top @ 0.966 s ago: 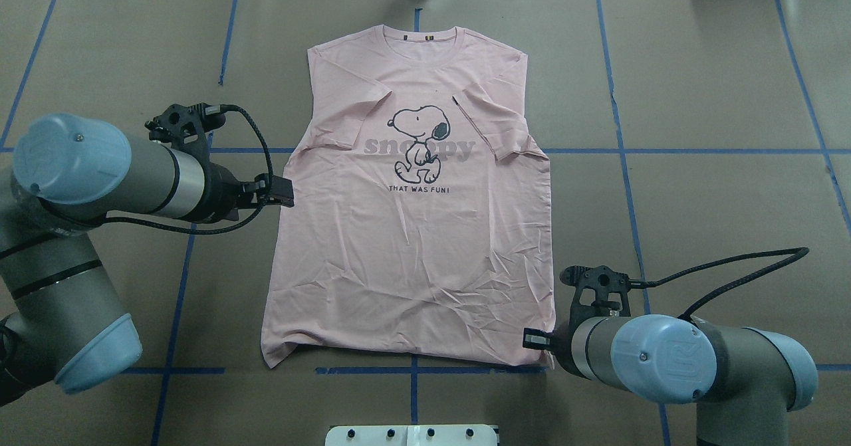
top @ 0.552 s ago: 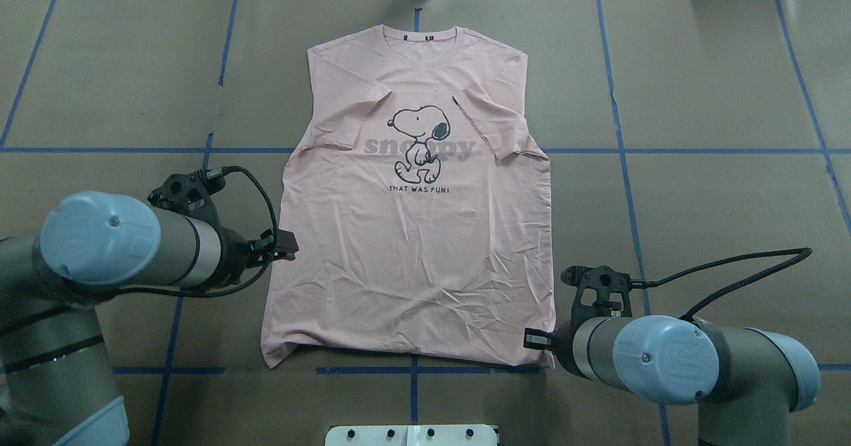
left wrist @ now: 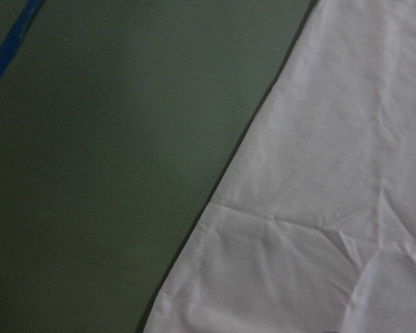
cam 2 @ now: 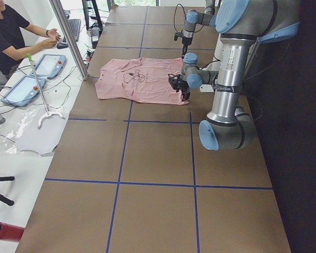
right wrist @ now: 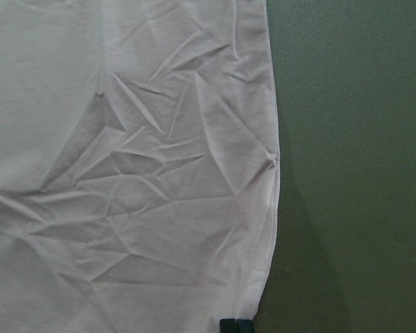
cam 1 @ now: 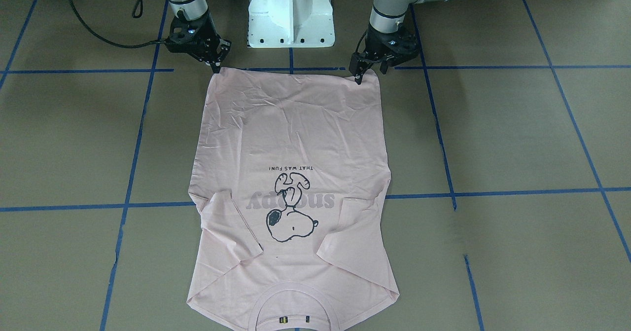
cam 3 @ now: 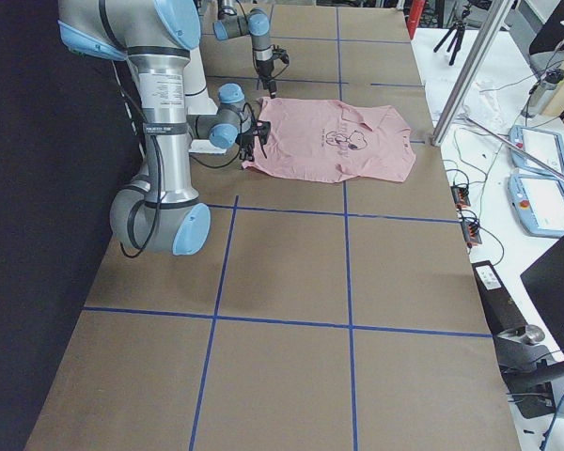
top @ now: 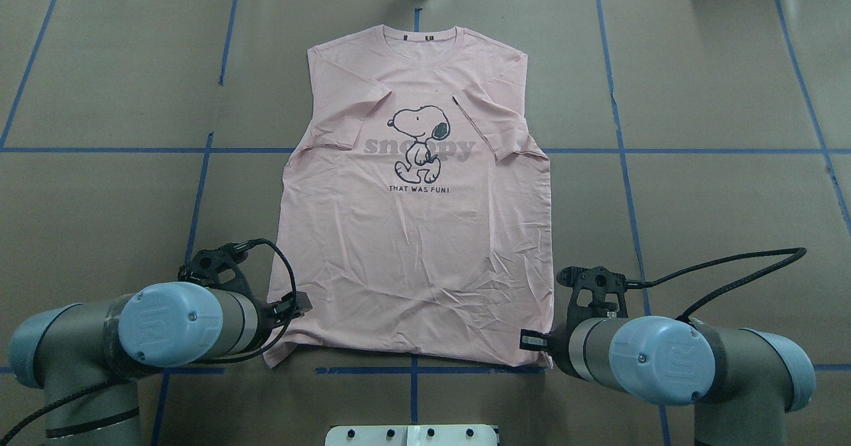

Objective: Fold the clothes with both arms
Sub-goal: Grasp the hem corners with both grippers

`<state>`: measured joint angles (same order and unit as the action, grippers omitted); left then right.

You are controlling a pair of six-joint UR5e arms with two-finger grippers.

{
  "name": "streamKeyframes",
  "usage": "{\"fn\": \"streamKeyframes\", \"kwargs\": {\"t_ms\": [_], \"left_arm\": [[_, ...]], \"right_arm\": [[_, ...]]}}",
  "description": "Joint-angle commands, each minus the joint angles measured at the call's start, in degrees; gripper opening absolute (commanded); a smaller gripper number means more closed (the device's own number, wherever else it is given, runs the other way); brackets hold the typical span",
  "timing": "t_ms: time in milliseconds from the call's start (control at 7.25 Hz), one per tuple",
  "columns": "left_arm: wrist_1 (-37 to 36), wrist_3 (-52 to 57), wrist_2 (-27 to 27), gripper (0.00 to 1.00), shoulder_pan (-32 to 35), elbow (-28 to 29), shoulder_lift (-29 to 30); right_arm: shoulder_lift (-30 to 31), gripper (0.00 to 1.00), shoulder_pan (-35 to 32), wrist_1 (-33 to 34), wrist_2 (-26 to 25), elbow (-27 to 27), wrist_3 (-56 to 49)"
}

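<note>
The left end effector (cam 1: 362,74) and right end effector (cam 1: 216,66) are sitting at the near hem corners of the shirt (top: 412,266), its collar lying straight ahead; the left is spread open, the right is closed.

I am reading grey "snoopy" lettering (top: 464,149) across the pink T-shirt (top: 412,253), with "THAT WAS FUN!" running in small black capitals (top: 419,189) beneath the cartoon dog (top: 419,127).

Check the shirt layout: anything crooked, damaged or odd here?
Nothing damaged. The T-shirt lies flat, sleeves folded in; only its hem corner by the left hand dips unevenly, and fabric near the right hand is creased.
</note>
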<state>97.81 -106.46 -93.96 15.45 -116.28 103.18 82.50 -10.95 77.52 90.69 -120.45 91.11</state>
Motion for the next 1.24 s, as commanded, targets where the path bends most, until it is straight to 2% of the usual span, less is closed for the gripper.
{"fn": "streamKeyframes", "kwargs": {"t_ms": [0,276,966,1103], "left_arm": [[0.01,-0.24,0.18,0.9,-0.59,1.39,-0.44],[0.01,-0.16,0.18,0.9,-1.91,3.6,-0.35],[0.1,-0.24,0.09,0.81,-1.83,2.9,-0.17],[0.1,-0.33,0.09,0.45,-1.82,2.81,0.09]], "right_arm": [[-0.05,0.0,-0.04,0.0,0.19,0.04,-0.05],[-0.14,0.0,0.05,0.0,0.1,0.04,0.04],[-0.05,0.0,-0.04,0.0,0.19,-0.14,0.03],[-0.14,0.0,-0.04,0.0,0.19,-0.14,-0.05]]}}
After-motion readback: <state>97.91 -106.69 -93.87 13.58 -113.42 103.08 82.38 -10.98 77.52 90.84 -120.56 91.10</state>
